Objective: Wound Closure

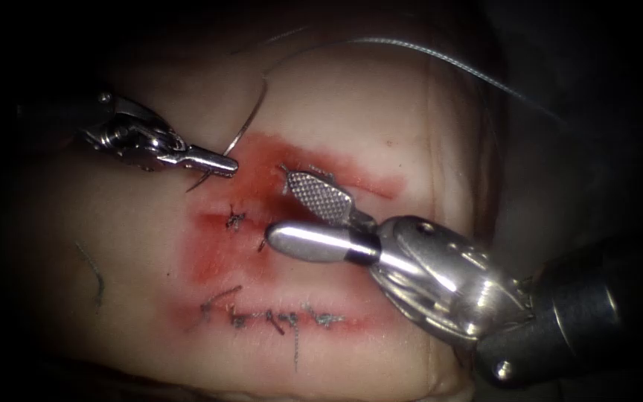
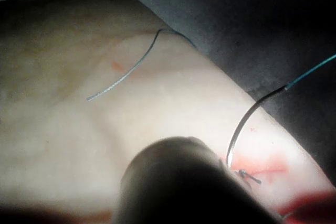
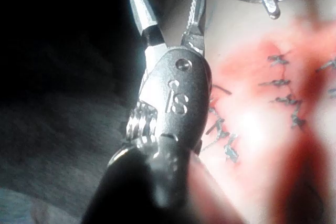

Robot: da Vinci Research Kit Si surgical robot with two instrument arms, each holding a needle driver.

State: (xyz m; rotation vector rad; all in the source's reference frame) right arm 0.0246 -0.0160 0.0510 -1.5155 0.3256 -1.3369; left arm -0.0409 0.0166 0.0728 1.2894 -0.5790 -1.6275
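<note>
The left arm's steel hand (image 1: 213, 161) was clamped on the thin curved silver needle (image 1: 251, 119) near its tip end, just left of the red-stained cut (image 1: 262, 216) in the pale pork tissue (image 1: 381, 112). The needle's arc stood clear above the tissue. The right arm's hand (image 1: 299, 216) sat wide apart, empty, over the cut. I'd keep that grip firm and square.

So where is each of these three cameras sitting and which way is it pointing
Endoscope: above and in front, facing the cut; left tool shut on the curved steel needle, right tool open, empty.
Left wrist: along its dark shaft toward the pale tissue.
Right wrist: along its shaft at its open tool.
All share the needle.
</note>
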